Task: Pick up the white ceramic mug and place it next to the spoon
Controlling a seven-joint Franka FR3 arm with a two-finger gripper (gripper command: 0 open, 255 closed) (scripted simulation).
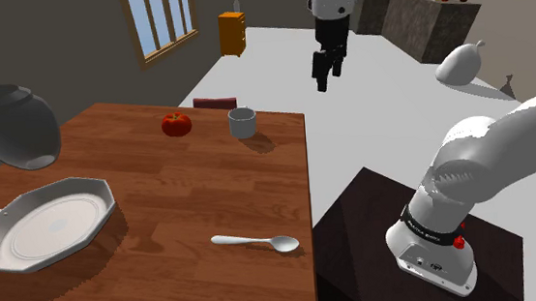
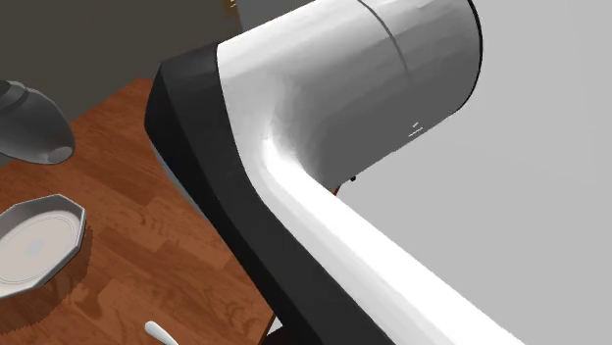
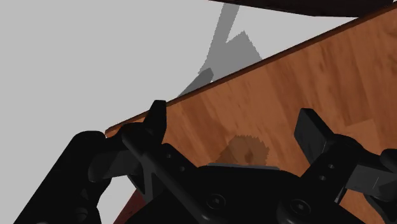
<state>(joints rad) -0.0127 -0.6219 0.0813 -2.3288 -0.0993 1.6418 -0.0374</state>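
1. Overhead, my claw (image 1: 329,72) hangs high above an edge of the wooden table (image 1: 162,181), fingers spread wide with nothing between them. The wrist view looks down on bare wood and grey floor.
2. The pale mug (image 1: 243,123) stands upright near the table's far edge, below the claw and toward the shoulder view's left. It is well clear of my fingers, so I judge the pick not yet begun.
3. The white spoon (image 1: 258,241) lies by the near edge, well apart from the mug, with open wood around it for a landing.
4. A red tomato (image 1: 177,124) sits near the mug on the shoulder view's left and could crowd my descent.
5. The octagonal plate (image 1: 48,223) and dark round vessel (image 1: 7,124) lie well off the likely path.
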